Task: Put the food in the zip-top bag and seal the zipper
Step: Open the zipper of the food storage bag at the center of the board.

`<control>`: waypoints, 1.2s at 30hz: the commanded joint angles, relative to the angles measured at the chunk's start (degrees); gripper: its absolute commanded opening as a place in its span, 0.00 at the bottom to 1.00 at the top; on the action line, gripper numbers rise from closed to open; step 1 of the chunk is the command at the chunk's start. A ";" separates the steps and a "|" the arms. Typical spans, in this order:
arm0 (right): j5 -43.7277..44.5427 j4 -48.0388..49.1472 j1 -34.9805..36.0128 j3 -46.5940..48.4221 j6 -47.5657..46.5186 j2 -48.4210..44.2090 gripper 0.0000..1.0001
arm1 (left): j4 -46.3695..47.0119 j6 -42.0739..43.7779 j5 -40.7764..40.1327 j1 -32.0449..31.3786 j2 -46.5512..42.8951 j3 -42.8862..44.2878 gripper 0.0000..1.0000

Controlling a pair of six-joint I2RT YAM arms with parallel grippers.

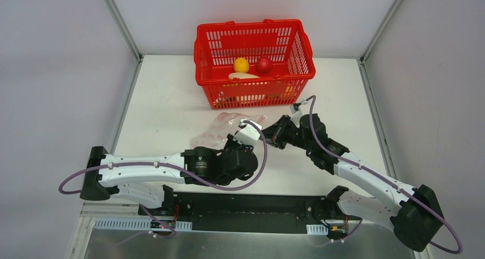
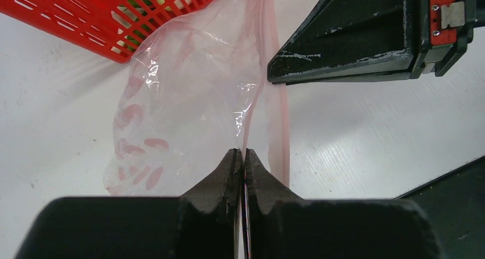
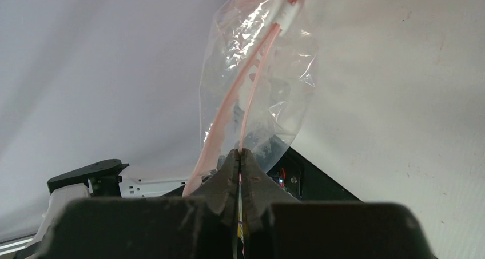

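Red mesh basket (image 1: 254, 42) upright at far end of white table (image 1: 166, 116), grey walls (image 1: 51, 70) on three sides, black base plate (image 1: 246, 204) along near edge.

Empty clear zip-top bag (image 1: 220, 132), food (image 1: 241, 64) in basket (image 1: 251, 26)

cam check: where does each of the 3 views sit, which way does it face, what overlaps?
Top external: above and behind, looking down at table, red basket, zip-top bag; left arm, right arm show.
Left wrist: on the left arm, facing along the shut left gripper pinching the bag, basket beyond.
Right wrist: on the right arm, facing along the shut right gripper pinching the bag.
Shared: both wrist views show the zipper.
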 commanded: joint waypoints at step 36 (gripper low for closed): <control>2.14 -4.44 1.92 3.71 -3.46 -3.26 0.00 | -11.12 -1.75 -6.13 -0.13 8.16 9.00 0.22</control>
